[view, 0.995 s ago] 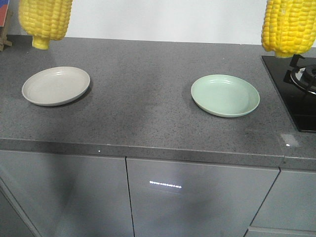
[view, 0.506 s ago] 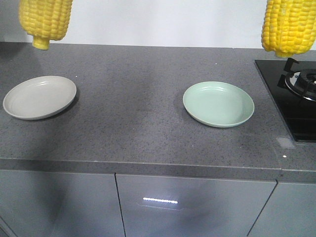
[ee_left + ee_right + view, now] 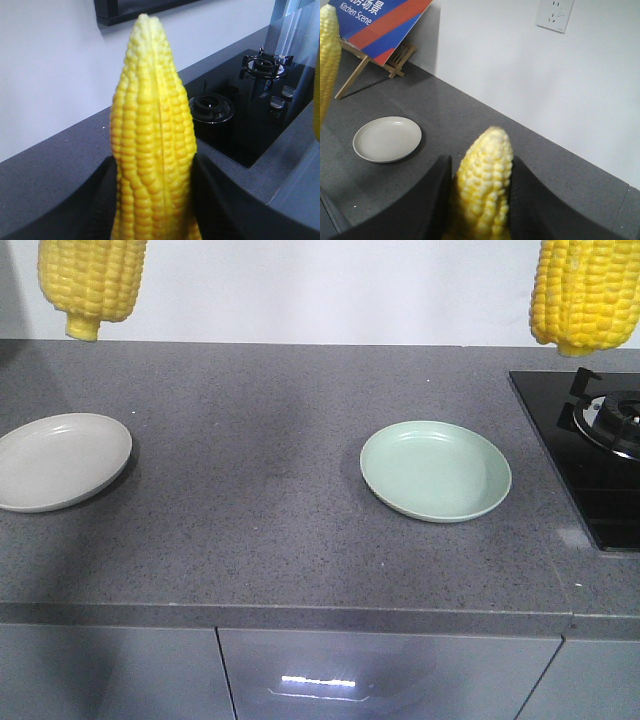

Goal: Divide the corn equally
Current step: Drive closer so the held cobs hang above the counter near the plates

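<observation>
- The left cob (image 3: 92,280) hangs in the air, pale stub end down, over the left side of the counter (image 3: 260,540). It touches nothing below. The grey plate (image 3: 55,462) sits bare at the counter's left edge, lower than the cob.
- The left pincer (image 3: 154,200) is clamped on this cob, with a dark finger pressed to each flank of the thick part. The tapered tip stands out beyond the fingers.
- Both cobs look stiff and fairly light, and I judge that a firm squeeze will not hurt them. The ridged kernel rows give bite, but the round body could roll once it is laid down. The best hold is across the thick middle.
- The green plate (image 3: 435,470) lies bare, right of the counter's middle and just beside the hob (image 3: 600,480).
- The right cob (image 3: 585,295) hangs stub end down over the counter's right side, above the hob's back edge and apart from the green plate.
- The right pincer (image 3: 481,200) grips it the same way, one finger on each side, with the tip poking out past them.
</observation>
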Robot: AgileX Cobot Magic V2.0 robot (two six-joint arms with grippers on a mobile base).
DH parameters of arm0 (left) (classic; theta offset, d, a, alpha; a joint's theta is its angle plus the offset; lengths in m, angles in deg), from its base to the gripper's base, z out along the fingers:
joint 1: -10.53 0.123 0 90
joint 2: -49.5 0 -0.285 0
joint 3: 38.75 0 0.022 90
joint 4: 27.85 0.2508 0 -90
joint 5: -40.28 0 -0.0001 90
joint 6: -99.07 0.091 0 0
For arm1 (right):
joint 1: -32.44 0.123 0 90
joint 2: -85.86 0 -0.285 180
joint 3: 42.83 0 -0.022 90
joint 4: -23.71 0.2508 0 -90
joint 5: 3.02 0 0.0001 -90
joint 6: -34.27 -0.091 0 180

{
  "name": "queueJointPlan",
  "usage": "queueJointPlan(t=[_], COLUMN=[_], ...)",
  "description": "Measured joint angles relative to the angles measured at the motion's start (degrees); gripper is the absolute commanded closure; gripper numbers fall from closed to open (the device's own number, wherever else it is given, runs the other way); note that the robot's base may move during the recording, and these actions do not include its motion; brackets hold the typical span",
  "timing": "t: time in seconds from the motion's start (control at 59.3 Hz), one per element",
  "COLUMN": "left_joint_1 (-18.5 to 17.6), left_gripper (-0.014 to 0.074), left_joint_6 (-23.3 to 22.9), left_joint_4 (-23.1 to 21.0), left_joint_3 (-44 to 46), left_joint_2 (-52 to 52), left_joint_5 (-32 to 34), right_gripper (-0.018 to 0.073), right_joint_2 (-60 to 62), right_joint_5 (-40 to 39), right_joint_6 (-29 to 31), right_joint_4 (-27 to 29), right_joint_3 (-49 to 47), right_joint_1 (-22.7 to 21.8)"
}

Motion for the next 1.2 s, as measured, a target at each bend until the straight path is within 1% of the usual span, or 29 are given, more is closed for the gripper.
queueJointPlan(t=[1.198], left_joint_1=[0.0], left_gripper=[0.0604], left_joint_6=[0.0], left_joint_4=[0.0], left_joint_3=[0.0], left_joint_2=[0.0], left_joint_5=[0.0], right_gripper=[0.0565], right_joint_2=[0.0], right_joint_5=[0.0], right_joint_6=[0.0], right_joint_4=[0.0], right_joint_3=[0.0], right_joint_1=[0.0])
